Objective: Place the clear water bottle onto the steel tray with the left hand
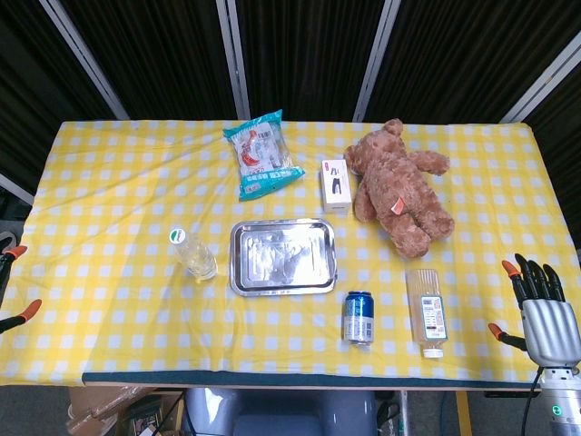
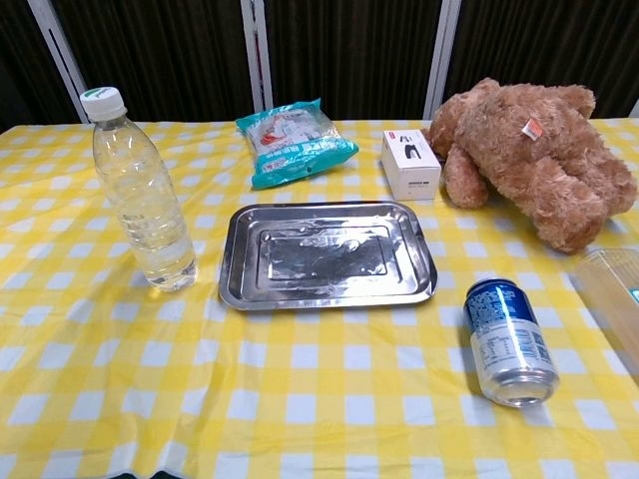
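A clear water bottle (image 1: 194, 254) (image 2: 142, 195) with a white-green cap stands upright on the yellow checked cloth, just left of the steel tray (image 1: 282, 256) (image 2: 324, 253). The tray holds nothing. Only orange fingertips of my left hand (image 1: 13, 283) show at the far left edge of the head view, well apart from the bottle; its state is unclear. My right hand (image 1: 542, 306) hovers over the table's right front corner, fingers spread, holding nothing. Neither hand appears in the chest view.
A blue can (image 1: 359, 317) (image 2: 509, 341) and a lying clear bottle (image 1: 427, 312) sit right of the tray. Behind it are a teal snack bag (image 1: 261, 154) (image 2: 294, 140), a white box (image 1: 335, 185) (image 2: 410, 165) and a brown teddy bear (image 1: 399, 186) (image 2: 531, 158).
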Controlling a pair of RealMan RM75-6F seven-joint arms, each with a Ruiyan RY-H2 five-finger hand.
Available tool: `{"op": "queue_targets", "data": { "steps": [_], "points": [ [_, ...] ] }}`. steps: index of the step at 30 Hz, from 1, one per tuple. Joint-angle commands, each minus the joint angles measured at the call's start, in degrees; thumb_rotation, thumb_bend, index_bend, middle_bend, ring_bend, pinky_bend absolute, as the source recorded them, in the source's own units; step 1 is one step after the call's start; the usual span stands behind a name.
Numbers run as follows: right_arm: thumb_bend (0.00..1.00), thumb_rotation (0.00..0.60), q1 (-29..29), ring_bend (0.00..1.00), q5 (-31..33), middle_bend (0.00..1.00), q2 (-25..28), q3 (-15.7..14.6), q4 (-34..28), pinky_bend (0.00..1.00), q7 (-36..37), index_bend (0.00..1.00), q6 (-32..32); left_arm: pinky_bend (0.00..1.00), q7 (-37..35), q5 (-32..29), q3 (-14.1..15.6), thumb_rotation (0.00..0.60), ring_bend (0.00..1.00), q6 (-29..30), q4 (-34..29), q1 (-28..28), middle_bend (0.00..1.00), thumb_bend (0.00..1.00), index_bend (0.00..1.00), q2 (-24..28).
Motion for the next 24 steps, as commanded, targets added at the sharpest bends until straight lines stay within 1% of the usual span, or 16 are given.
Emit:
{"op": "queue_targets", "data": {
  "steps": [1, 18, 24],
  "points": [
    [0.05, 0.600, -0.1, 0.00, -0.1, 0.00, 0.0, -0.1, 0.0, 0.00, -0.1, 0.10, 0.1, 0.00, -0.1, 0.0, 0.0, 0.600, 0.00, 0.1, 0.0, 0.1, 0.05, 0.25, 0.16, 0.1],
    [0.05, 0.600, -0.2, 0.00, 0.0, 0.00, 0.2, -0.1, -0.1, 0.00, -0.1, 0.10, 0.1, 0.00, 0.0, -0.2, 0.1, 0.600, 0.00, -0.1, -0.4, 0.1, 0.05, 0.25, 0.16, 0.2],
    [0.05, 0.600, -0.6, 0.00, -0.3, 0.00, 0.7, -0.3, -0.4, 0.00, 0.2, 0.10, 0.7, 0.00, -0.1, 0.7, 0.4, 0.600, 0.00, 0.4, -1.4, 0.2, 0.05, 0.25, 0.16, 0.4]
  ]
}}
